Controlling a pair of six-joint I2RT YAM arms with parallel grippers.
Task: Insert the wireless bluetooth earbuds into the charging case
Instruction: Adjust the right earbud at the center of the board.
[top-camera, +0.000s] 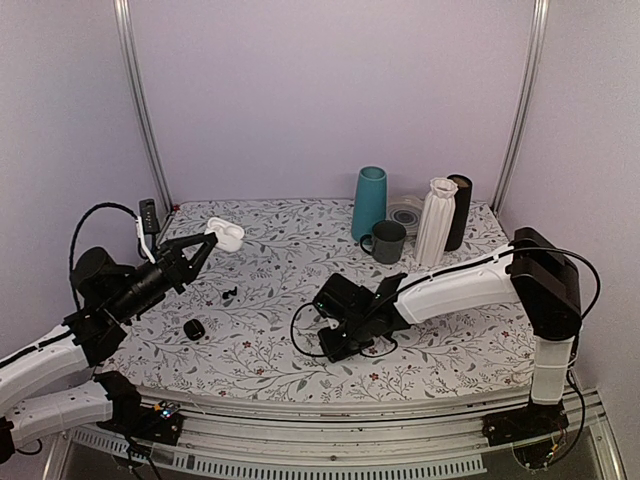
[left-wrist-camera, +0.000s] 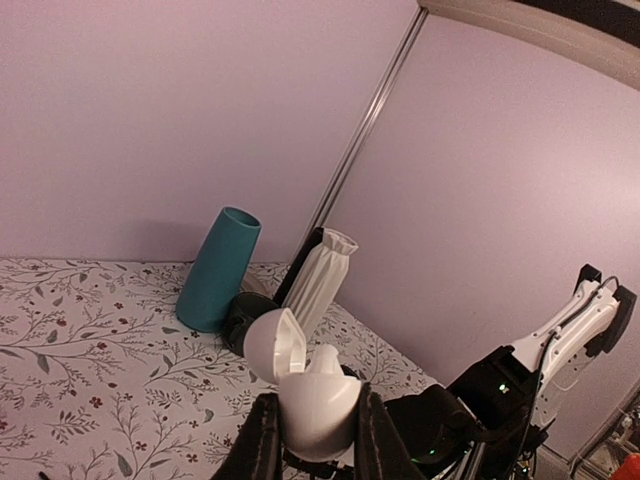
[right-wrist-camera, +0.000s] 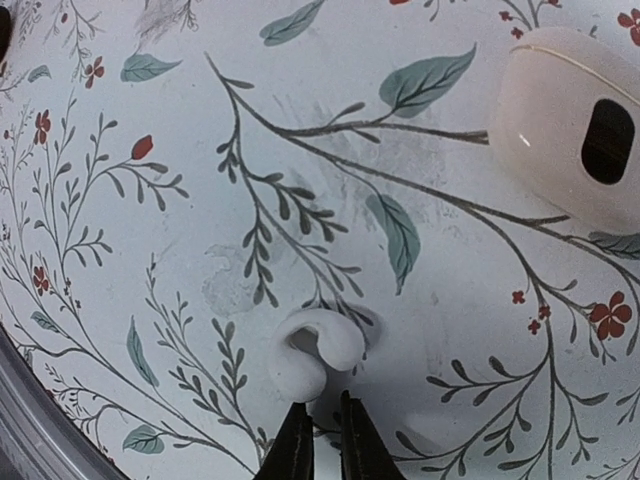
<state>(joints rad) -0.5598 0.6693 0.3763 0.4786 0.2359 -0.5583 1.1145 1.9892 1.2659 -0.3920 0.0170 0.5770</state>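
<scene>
My left gripper (top-camera: 212, 240) is shut on an open white charging case (top-camera: 226, 235) and holds it in the air over the table's left side. In the left wrist view the case (left-wrist-camera: 318, 405) sits between my fingers (left-wrist-camera: 262, 440), lid up, with one white bud (left-wrist-camera: 326, 360) standing in it. Two tiny dark earbuds (top-camera: 229, 294) lie on the cloth below. My right gripper (right-wrist-camera: 325, 440) is low over the middle of the table. Its fingers stand nearly together at the low end of a curled white bud (right-wrist-camera: 318, 352). The right arm hides that bud in the top view.
A small black round case (top-camera: 194, 329) lies near the front left. A white oval case (right-wrist-camera: 570, 120) lies beside my right gripper. At the back stand a teal vase (top-camera: 369, 203), a dark mug (top-camera: 388, 241), a white ribbed vase (top-camera: 436, 221) and a dark bottle (top-camera: 459, 210).
</scene>
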